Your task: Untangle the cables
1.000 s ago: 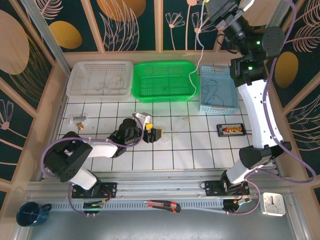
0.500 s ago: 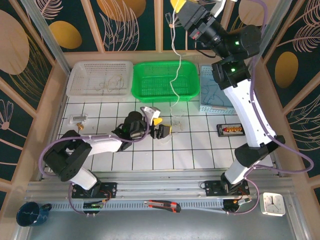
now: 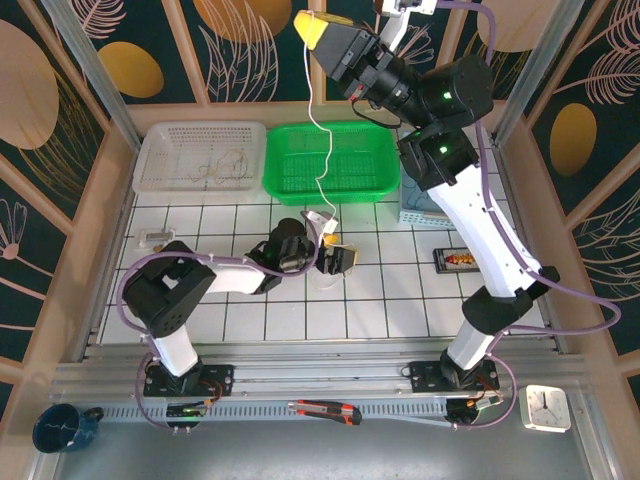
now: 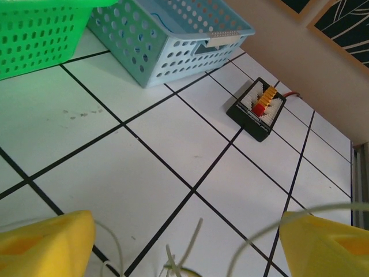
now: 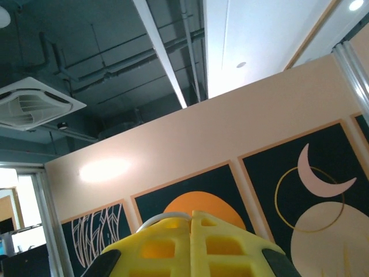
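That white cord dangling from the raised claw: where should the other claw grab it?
Probably low down, just above the tiles. The cord hangs almost vertically from the shut right claw, so the open left claw, beside its lower end, can close across it from the side.

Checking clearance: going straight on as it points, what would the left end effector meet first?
White cable strands sit between the left end effector's fingers; beyond them, probably the black connector block, unless it grazes the tiles first.
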Action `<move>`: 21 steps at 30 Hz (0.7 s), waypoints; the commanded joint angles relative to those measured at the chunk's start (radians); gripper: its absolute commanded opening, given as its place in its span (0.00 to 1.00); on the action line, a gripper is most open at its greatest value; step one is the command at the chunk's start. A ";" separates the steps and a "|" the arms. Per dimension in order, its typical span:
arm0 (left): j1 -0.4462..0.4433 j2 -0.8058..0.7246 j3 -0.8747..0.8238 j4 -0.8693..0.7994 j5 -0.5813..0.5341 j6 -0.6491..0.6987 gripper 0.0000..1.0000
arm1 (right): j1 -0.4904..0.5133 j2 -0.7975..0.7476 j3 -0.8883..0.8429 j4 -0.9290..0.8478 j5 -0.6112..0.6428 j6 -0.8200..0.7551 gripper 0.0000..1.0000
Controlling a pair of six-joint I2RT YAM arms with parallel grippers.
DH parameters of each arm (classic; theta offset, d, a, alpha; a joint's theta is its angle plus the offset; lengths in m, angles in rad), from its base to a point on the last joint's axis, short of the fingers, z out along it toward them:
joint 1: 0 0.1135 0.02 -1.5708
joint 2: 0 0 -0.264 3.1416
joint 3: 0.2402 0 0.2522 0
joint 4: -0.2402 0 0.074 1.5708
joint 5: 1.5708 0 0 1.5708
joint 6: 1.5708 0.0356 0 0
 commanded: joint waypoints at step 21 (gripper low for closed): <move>-0.032 0.050 -0.146 0.105 -0.115 -0.021 0.20 | -0.397 -0.046 0.140 0.072 0.072 0.138 0.00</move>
